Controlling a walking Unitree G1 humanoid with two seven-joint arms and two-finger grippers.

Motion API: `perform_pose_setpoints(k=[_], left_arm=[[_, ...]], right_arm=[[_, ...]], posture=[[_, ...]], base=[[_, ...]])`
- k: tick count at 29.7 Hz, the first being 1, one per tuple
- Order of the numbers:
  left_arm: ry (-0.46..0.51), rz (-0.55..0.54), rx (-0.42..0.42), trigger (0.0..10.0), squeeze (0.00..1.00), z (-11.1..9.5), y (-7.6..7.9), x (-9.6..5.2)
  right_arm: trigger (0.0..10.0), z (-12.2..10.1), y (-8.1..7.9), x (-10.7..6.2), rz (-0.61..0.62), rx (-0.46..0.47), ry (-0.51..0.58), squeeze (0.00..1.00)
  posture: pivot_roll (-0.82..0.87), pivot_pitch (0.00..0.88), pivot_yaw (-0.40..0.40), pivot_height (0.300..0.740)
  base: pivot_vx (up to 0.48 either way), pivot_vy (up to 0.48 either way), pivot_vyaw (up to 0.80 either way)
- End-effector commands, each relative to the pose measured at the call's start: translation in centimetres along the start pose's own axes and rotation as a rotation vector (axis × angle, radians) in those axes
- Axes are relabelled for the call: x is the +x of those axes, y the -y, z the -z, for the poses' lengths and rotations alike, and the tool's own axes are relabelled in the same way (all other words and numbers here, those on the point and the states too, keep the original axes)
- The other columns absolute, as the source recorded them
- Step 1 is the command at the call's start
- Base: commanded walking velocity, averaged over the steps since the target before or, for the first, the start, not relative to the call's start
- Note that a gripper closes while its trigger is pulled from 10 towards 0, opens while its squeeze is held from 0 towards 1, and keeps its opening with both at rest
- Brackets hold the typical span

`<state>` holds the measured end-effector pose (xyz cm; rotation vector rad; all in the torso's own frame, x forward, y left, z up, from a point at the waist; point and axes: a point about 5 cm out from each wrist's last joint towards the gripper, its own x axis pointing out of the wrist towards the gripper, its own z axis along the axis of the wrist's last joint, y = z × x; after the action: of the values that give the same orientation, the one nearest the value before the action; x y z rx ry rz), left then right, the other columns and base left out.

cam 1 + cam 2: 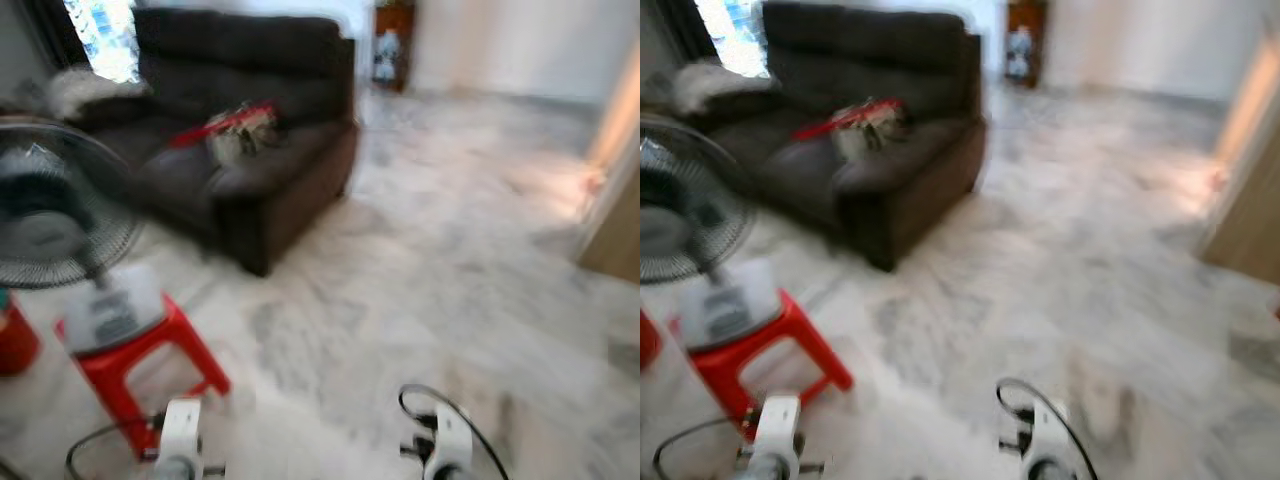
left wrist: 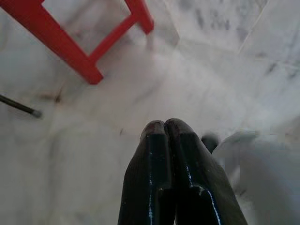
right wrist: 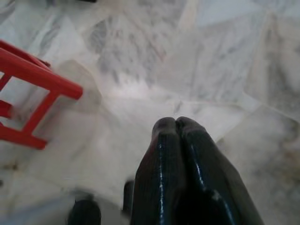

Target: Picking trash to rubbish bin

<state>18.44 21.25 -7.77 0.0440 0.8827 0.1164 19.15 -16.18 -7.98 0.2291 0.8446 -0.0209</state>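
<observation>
The head views are blurred. My left gripper hangs low over the marble floor, its two black fingers pressed together with nothing between them. My right gripper hangs the same way, shut and empty, above the floor tiles. Both white wrists show at the bottom of the left eye view, the left arm and the right arm. On the dark sofa lies a pale bundle with a red strip; I cannot tell what it is.
A red stool carrying a standing fan stands close at my left. A red container sits at the far left edge. Open marble floor stretches ahead and right toward a wooden door.
</observation>
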Motion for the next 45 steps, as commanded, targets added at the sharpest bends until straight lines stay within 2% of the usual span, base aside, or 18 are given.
perform_pose_setpoints(k=[1, 45], left_arm=[[0.044, 0.005, 0.038, 10.0, 0.0, -1.67, 0.0, 0.33], [0.037, 0.006, 0.05, 10.0, 0.0, -1.31, -0.04, 0.25]], right_arm=[[10.0, 0.29, -0.24, -0.01, -0.003, 0.007, -0.01, 0.0], [10.0, 0.72, -0.61, -0.07, -0.028, -0.002, -0.024, 0.0]], posture=[[-0.01, 0.0, 0.06, 0.74], [0.0, 0.0, 0.053, 0.74]], base=[[0.0, 0.0, 0.8], [0.0, 0.0, 0.8]])
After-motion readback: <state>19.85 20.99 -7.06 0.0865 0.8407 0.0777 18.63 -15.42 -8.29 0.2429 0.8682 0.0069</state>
